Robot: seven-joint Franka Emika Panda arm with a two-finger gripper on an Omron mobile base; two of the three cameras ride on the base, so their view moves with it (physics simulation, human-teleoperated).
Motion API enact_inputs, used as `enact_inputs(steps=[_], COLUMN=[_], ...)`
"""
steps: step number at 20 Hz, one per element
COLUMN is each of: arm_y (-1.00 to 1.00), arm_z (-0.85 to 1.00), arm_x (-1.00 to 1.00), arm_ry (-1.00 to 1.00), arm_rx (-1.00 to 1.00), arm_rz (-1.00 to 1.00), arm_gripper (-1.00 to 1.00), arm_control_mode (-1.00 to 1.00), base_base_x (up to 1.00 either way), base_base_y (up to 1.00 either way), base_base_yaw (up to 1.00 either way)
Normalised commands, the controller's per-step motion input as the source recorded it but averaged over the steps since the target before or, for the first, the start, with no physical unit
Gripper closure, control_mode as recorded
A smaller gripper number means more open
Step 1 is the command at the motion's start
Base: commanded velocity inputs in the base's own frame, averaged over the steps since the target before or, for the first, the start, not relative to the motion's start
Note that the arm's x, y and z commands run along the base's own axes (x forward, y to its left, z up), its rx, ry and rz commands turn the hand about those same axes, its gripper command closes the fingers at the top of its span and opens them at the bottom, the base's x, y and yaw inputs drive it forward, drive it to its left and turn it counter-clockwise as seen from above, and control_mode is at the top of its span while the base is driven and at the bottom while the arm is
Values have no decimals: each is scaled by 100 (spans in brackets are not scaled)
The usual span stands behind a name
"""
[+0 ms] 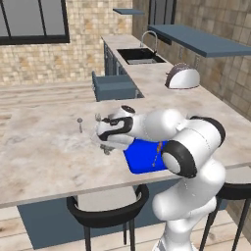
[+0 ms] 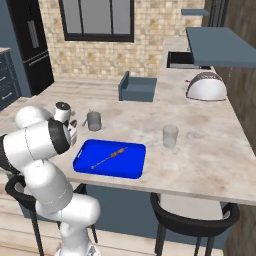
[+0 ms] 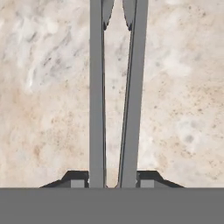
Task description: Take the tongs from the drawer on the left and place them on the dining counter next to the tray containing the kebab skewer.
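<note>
Hand view looks straight down on the beige marbled counter [image 3: 183,87], with the tongs [image 3: 114,96] running up the middle of the picture. Their two grey arms stand between the dark fingertips [image 3: 148,177] of the pincer [image 3: 113,179], which is drawn in narrow and clamps both arms from the outside. The arms lie close together at the fingertips and spread slightly toward the top edge.

In the left base view the pincer [image 1: 105,147] hangs low over the counter [image 1: 44,162], just off the left short edge of the blue tray [image 1: 142,159]. How much gap remains between the tongs and the stone cannot be told. The kebab skewer [image 1: 157,153] lies inside the tray, partly behind the arm. Left of the tray the stone runs bare and wide toward the near edge, where a black stool [image 1: 105,206] sits tucked under the overhang.

The right base view shows the tray [image 2: 111,159] near the front edge of the counter [image 2: 210,165], the skewer [image 2: 110,157] lying diagonally in it. A grey cup [image 2: 93,120] stands just behind the tray's far left corner and a clear glass [image 2: 170,136] off its right side. Beyond the tray, the drawer [image 2: 137,87] stands pulled open past the far edge.
</note>
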Motion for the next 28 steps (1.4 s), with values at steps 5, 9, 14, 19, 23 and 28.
enact_inputs(steps=[5,9,14,19,23,28], arm_y=[0,0,-1,-14,-23,-30], arm_z=[0,0,-1,-24,-25,-24], arm_x=[15,-2,-16,-12,-9,-30], arm_ry=[1,0,-6,-11,-7,-9], arm_rx=[-27,-9,-10,-8,-1,1], arm_rz=[9,8,4,8,9,8], arm_gripper=[100,100,100,100,100,100], arm_control_mode=[-100,-100,-100,-100,-100,-100], base_base_x=[0,0,0,0,0,0], base_base_y=[0,0,0,0,0,0], base_base_yaw=[0,0,0,0,0,0])
